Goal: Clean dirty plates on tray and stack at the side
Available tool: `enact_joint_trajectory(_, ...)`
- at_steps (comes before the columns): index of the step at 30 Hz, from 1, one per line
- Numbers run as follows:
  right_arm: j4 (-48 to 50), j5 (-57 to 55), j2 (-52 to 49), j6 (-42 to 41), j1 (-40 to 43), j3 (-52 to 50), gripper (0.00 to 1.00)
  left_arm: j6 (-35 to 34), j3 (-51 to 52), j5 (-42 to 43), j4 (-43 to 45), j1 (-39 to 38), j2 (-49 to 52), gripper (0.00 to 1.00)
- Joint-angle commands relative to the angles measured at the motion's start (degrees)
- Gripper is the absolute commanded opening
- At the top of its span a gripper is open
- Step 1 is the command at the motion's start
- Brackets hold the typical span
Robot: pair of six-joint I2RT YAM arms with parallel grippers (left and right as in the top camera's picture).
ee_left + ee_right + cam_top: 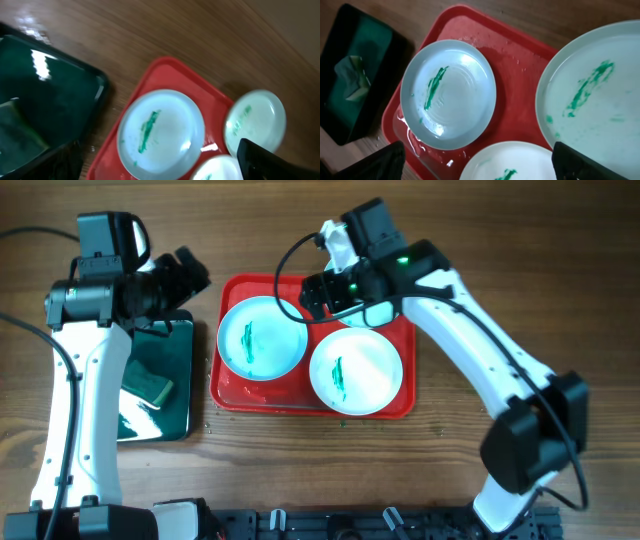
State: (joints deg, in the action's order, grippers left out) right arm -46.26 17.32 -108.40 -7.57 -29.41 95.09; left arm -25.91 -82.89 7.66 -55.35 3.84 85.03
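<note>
The red tray holds three pale plates, each with a teal smear. The left plate and the front right plate lie flat. The back right plate is mostly hidden under my right gripper, which hovers open and empty above the tray's back. In the right wrist view the gripper has its fingers wide apart over the left plate, the front plate and the back plate. My left gripper is open and empty, left of the tray. Its view shows the tray and the left plate.
A black basin with a green inside stands left of the tray and holds a green sponge. The sponge also shows in the right wrist view. Bare wooden table lies right of the tray and in front of it.
</note>
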Motion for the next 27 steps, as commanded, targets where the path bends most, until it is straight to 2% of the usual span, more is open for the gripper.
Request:
enact_joint_trajectory(1, 0.9, -1.4, -4.6, -5.9, -1.0, 0.9, 1.0, -6.8, -1.3, -9.3, -1.9, 0.2, 0.3, 0.91)
enact_joint_trajectory(3, 1.2, -1.4, -4.8, -7.7, -1.0, 0.9, 1.0, -6.8, -1.3, -9.5, -3.5, 0.2, 0.3, 0.89)
enact_joint_trajectory(4, 2.2, -1.4, -4.9, -7.8, -1.0, 0.9, 0.92, -6.8, -1.3, -10.1, -4.7, 0.2, 0.3, 0.89)
enact_joint_trajectory(5, 3.3, -1.4, -4.9, -7.7, -1.0, 0.9, 0.58, -6.8, -1.3, -10.8, -5.8, 0.3, 0.3, 0.88)
enact_joint_trajectory(6, 3.9, -1.5, -4.9, -7.4, -1.0, 0.9, 0.45, -6.8, -1.2, -11.3, -6.4, 0.3, 0.3, 0.88)
enact_joint_trajectory(7, 4.2, -2.1, -5.1, -7.3, -1.0, 0.9, 0.44, -6.8, -1.0, -11.7, -6.6, 0.3, 0.3, 0.88)
enact_joint_trajectory(9, 4.1, -2.5, -5.7, -5.5, -1.0, 0.9, 0.6, -6.8, -0.2, -11.7, -6.9, 0.3, 0.3, 0.88)
enact_joint_trajectory(11, 3.5, -2.5, -6.2, -4.3, -1.0, 0.9, 0.66, -7.8, 1.2, -12.0, -6.3, 0.3, 0.3, 0.89)
enact_joint_trajectory(16, 3.5, -4.3, -6.5, -4.5, -1.6, 0.9, 0.64, -10.2, 3.2, -12.1, -5.5, 0.2, 0.3, 0.85)
enact_joint_trajectory(22, 5.2, -6.7, -6.6, -4.3, -2.6, 0.9, 0.61, -10.3, 3.2, -12.3, -7.1, 0.2, 0.3, 0.85)
enact_joint_trajectory(25, 7.0, -8.0, -6.8, -3.0, -3.4, 0.9, 0.58, -10.6, 3.4, -12.3, -7.5, 0.2, 0.3, 0.84)
enact_joint_trajectory(27, 8.6, -9.3, -7.9, -2.5, -4.3, 0.9, 0.53, -10.6, 4.3, -12.3, -7.4, 0.2, 0.3, 0.82)
